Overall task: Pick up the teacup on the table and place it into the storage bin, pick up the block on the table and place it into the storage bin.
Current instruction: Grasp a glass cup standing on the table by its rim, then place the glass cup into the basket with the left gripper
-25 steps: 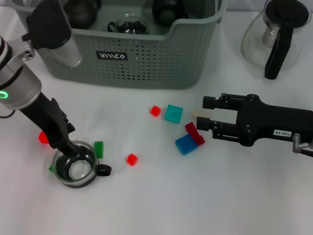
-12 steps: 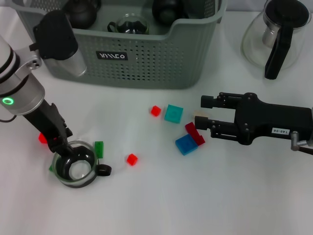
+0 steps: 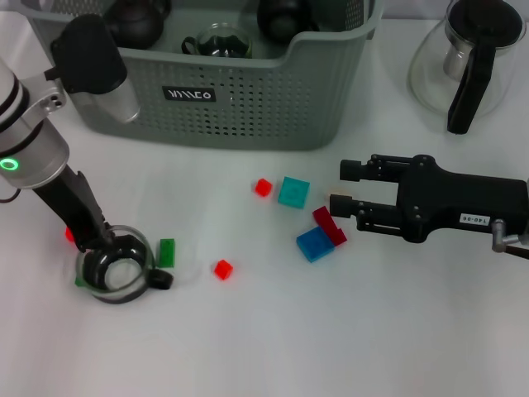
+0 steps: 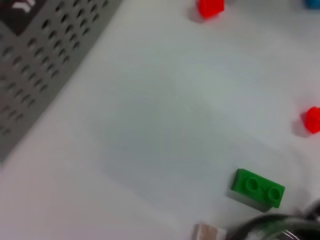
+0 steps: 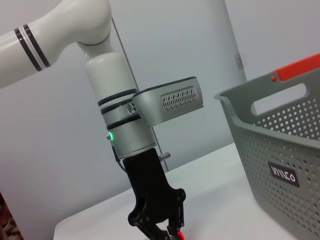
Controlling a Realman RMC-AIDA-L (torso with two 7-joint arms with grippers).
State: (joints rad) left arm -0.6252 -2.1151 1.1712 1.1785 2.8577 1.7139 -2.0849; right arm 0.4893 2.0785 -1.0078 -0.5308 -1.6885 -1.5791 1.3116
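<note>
The glass teacup (image 3: 116, 273) with a black handle sits at the table's front left. My left gripper (image 3: 103, 255) reaches down into it and is shut on its rim. The right wrist view shows that same left gripper (image 5: 162, 226) from the side, low over the table. Loose blocks lie around: green (image 3: 167, 252) beside the cup, small red ones (image 3: 222, 269) (image 3: 263, 187), teal (image 3: 293, 192), blue (image 3: 314, 244) and a red brick (image 3: 329, 225). My right gripper (image 3: 343, 188) hovers open just right of the red brick, holding nothing. The grey-green storage bin (image 3: 248, 107) stands at the back.
A glass carafe (image 3: 467, 58) with a black handle stands at the back right. Dark teapots and a glass cup lie inside the bin. The left wrist view shows the green block (image 4: 258, 188), the bin's wall (image 4: 40, 55) and two red blocks (image 4: 210, 7).
The left gripper and the teacup have shifted together to the left and a little away from the table's front edge. The right arm has barely moved.
</note>
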